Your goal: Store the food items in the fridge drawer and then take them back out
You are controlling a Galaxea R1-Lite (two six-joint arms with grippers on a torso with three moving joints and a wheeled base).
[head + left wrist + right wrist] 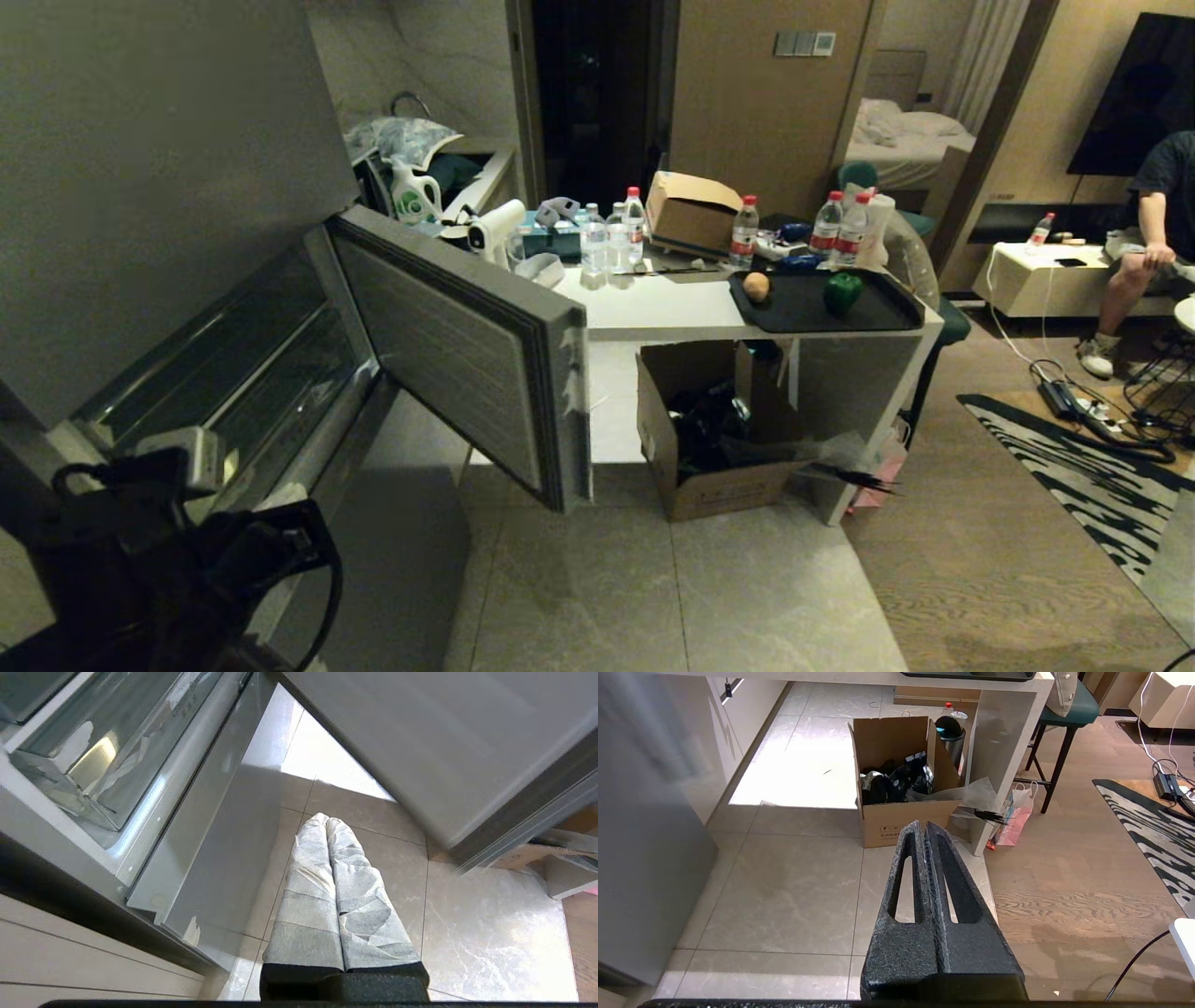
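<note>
A tan-brown potato (756, 286) and a dark green bell pepper (842, 292) lie on a black tray (878, 313) on the white counter, far from both arms. The clear fridge drawer (243, 373) sits pushed in inside the open fridge at the left, and its clear front (93, 760) shows in the left wrist view. My left gripper (326, 819), its fingers wrapped in grey tape, is shut and empty above the floor tiles just outside the fridge front. My right gripper (923, 825) is shut on nothing, high over the floor and pointing toward a cardboard box.
The grey fridge door (467, 355) stands swung open between the fridge and the counter. An open cardboard box (719, 448) sits under the counter. Water bottles (616, 233) crowd the counter's back. A person (1153, 215) sits at the far right beside a striped rug (1092, 467).
</note>
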